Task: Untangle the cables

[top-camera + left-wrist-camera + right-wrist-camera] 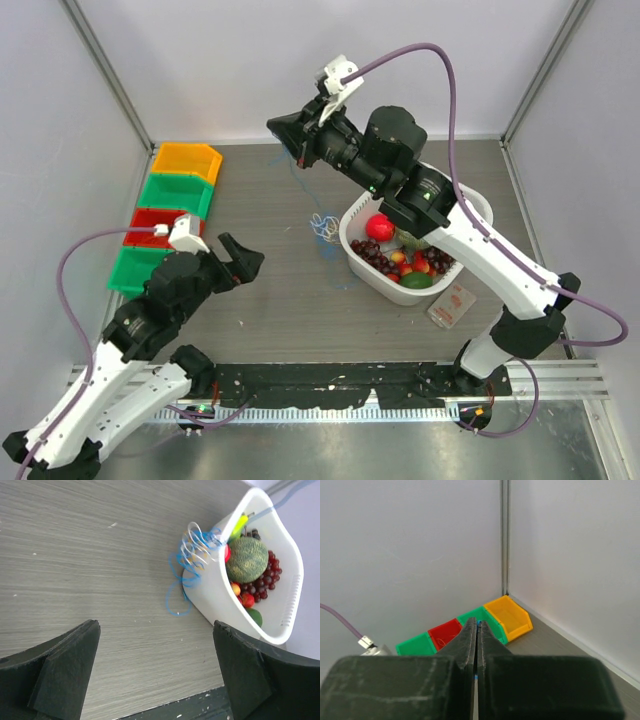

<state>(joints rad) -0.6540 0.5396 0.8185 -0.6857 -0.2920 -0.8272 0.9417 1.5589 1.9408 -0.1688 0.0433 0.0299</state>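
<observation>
Cables (pixel 322 226) (pixel 192 555): blue, white and tan clump hanging in the air beside white basket (pixel 350 225) (pixel 210 590). One blue strand rises to right claw (pixel 280 130) (pixel 477 622), pinched closed on it. Left claw (pixel 240 262) (pixel 155 625): spread wide, empty, apart from clump.

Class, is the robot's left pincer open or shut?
Open: the black left pincer has its two fingers wide apart, holding nothing.
</observation>
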